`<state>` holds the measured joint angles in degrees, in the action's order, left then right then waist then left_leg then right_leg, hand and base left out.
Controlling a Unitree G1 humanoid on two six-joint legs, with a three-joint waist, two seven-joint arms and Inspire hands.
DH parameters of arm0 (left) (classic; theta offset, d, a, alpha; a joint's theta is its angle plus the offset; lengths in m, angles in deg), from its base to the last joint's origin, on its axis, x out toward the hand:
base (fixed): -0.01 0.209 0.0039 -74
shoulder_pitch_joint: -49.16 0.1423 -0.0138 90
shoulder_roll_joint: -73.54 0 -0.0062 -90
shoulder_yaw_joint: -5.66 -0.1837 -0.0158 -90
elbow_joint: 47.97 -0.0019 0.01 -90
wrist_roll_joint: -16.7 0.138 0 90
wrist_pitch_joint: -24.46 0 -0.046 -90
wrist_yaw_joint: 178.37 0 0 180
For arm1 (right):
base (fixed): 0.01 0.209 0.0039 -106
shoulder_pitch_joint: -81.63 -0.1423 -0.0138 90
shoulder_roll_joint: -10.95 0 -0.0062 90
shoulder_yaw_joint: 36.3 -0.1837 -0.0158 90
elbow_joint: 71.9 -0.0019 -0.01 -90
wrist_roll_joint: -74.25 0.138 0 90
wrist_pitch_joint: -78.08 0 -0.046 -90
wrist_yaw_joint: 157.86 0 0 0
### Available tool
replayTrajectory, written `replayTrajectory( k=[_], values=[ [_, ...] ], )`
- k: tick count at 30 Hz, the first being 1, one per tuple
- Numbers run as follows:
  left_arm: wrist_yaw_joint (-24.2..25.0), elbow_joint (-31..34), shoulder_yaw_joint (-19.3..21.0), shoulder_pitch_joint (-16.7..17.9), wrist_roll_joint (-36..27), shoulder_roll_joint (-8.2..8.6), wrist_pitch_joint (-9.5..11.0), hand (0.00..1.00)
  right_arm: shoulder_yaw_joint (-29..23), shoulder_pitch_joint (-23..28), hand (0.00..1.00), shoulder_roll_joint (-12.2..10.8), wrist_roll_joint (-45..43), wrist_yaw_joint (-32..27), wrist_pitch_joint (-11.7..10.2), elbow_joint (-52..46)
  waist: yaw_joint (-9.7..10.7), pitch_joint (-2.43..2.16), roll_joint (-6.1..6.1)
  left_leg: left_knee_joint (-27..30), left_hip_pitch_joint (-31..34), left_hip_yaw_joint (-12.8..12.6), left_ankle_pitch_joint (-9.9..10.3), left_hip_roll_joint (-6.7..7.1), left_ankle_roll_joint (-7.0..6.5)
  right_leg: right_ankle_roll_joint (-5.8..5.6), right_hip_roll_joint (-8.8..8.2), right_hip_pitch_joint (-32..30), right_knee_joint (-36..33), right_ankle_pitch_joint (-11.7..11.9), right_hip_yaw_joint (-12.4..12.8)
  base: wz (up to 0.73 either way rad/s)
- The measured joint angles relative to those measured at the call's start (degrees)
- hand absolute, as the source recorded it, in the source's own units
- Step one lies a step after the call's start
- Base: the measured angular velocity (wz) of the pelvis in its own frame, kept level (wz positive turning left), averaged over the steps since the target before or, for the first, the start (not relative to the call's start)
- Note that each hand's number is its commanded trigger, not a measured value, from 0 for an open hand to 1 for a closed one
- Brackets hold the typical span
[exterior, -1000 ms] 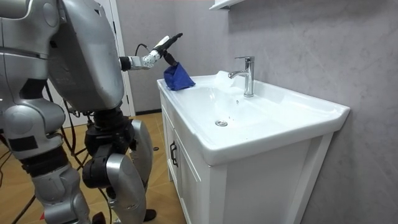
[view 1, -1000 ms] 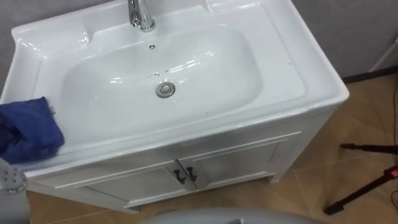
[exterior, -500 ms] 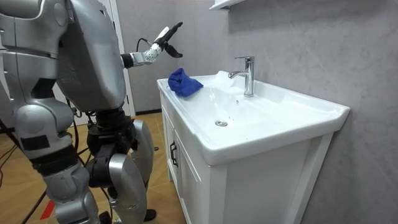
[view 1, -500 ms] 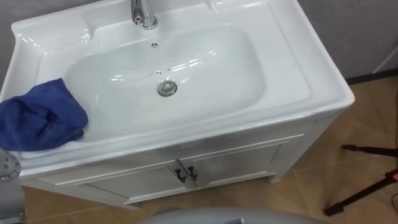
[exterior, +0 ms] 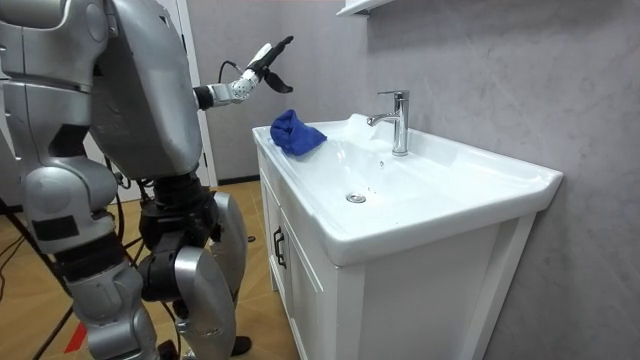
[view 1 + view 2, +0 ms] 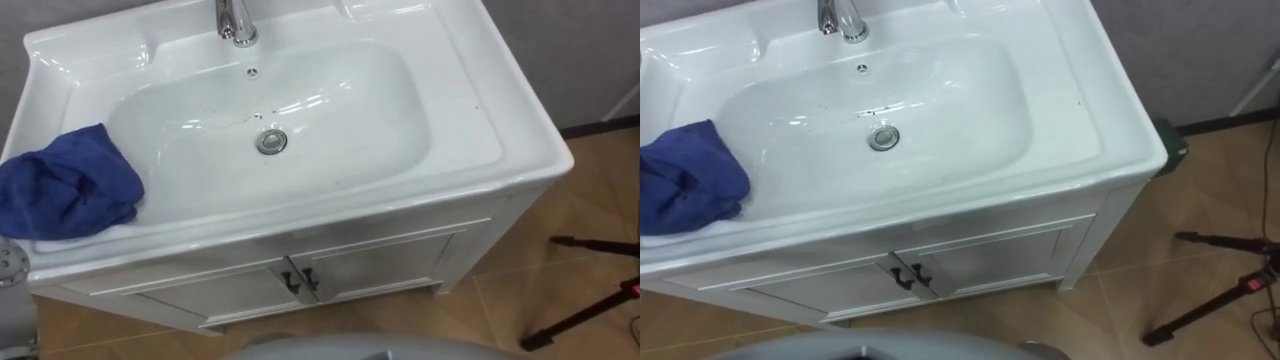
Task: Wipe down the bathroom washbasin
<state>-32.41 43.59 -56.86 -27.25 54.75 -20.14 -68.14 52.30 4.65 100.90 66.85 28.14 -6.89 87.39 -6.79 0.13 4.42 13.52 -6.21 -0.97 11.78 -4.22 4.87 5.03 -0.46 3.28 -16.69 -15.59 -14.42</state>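
The basin (image 6: 470, 110) is white ceramic, glossy and smooth, with bright glare streaks across its bowl and a few small dark specks near the drain. The drain ring (image 6: 270, 141) and the faucet (image 6: 236, 22) at the far rim are polished metal, mirror-bright. On the basin's left rim lies a blue cloth (image 6: 65, 185), soft, matt and crumpled into folds. The cabinet (image 6: 380, 265) beneath is white with a smooth, faintly shiny finish; its panelled doors carry small dark matt handles (image 6: 300, 284). The floor (image 6: 590, 190) at the right is warm brown and wood-like, with a slight sheen. The wall (image 5: 480, 70) behind is grey, matt and rough like plaster.
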Motion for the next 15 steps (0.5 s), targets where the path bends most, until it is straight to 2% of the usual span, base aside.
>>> replayTrajectory(
  k=[3,8,10,15],
  values=[
    [0.0,-0.1,0.8,0.2,0.0,-0.01,0.0,0.00,-0.2,0.7,0.00,0.0,0.0,-0.2,0.0,-0.4,-0.6,-0.23,0.31,-0.1,-0.1,0.0,0.0,0.00,0.00,0.01,0.00,0.1,0.0,0.0,0.1,-0.02],
    [-1.9,-3.5,6.6,1.4,-0.2,-0.04,0.0,0.00,-0.4,1.6,0.00,0.2,-0.5,-1.1,0.1,-1.2,-3.0,-0.41,0.60,-0.3,-0.3,-0.2,0.0,0.07,0.00,0.01,0.00,-0.2,-0.2,0.0,0.4,-0.05],
    [-3.1,-5.1,7.6,2.1,-0.6,-0.04,-0.1,0.00,-0.4,1.7,0.00,0.2,-1.1,-1.4,0.3,-1.2,-4.0,-0.43,0.67,-0.7,-0.3,-0.1,0.0,0.06,0.00,-0.02,-0.01,-0.3,-0.2,0.0,0.1,0.07],
    [-3.8,-8.3,10.0,5.5,-6.7,0.10,-1.2,0.00,-0.5,1.7,0.00,0.2,-2.2,-2.0,1.8,-3.4,-5.9,-0.52,0.78,-0.6,0.4,1.7,0.0,0.22,0.00,-0.09,-0.07,-0.4,-0.1,-0.1,-0.7,0.12]
  ],
)
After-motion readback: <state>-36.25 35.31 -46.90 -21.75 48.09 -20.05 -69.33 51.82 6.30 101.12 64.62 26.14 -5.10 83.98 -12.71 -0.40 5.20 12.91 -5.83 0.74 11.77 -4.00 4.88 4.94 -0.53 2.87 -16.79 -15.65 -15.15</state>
